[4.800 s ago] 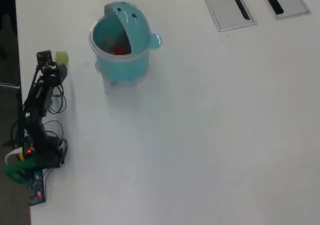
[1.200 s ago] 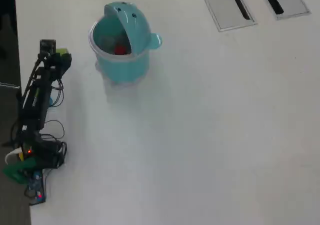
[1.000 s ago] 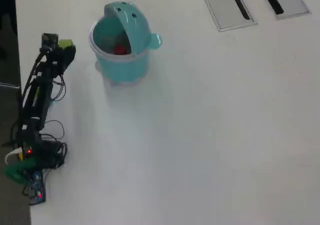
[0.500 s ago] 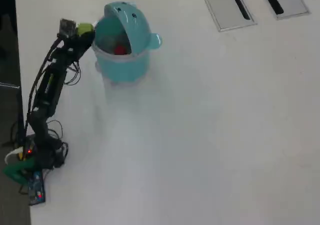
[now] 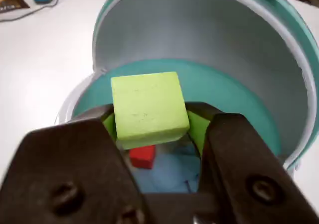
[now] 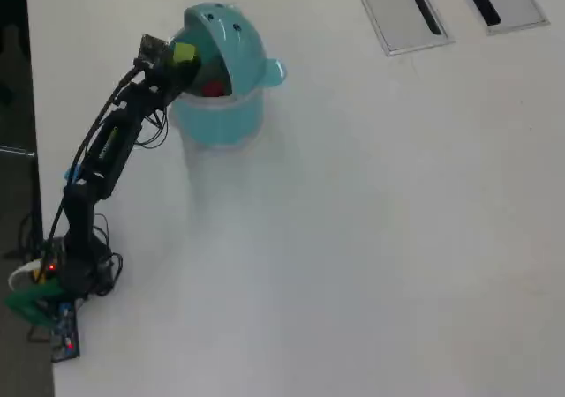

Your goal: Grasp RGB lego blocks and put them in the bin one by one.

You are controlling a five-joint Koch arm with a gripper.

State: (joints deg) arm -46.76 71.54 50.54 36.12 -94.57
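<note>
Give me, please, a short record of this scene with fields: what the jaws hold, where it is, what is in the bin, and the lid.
held: the jaws of the gripper are shut on the green block
place: over the open mouth of the bin, block not yet released
bin contents: the red block lies on the bottom; the blue block is not seen
lid: flipped up, standing open behind the block

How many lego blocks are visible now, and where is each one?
2. The green block is held between the jaws over the open bin; the red block lies inside it. A blue one may be hidden.
</note>
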